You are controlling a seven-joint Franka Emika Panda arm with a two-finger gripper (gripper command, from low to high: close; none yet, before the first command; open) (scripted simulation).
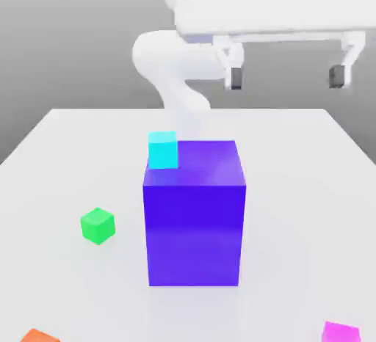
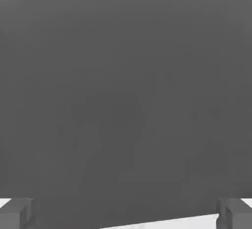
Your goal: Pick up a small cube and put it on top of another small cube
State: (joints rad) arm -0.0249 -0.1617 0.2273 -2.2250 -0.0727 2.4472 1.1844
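Note:
The magenta small cube (image 1: 341,332) lies at the table's near edge on the exterior view's right, partly cut off. The green small cube (image 1: 98,225) sits on the table on the exterior view's left, beside the big blue-violet block. My gripper (image 1: 286,76) hangs high above the far part of the table, open, its two fingertips (image 1: 236,77) wide apart with nothing between them. In the hand view the gripper (image 2: 126,213) shows its two grey fingertips (image 2: 17,213) at the picture's corners, far apart, against a dark grey background.
A big blue-violet block (image 1: 193,216) stands mid-table. A cyan small cube (image 1: 163,150) shows at the block's upper back corner. An orange small cube (image 1: 38,336) peeks in at the near edge, exterior view's left. The white table (image 1: 294,186) spreads around them.

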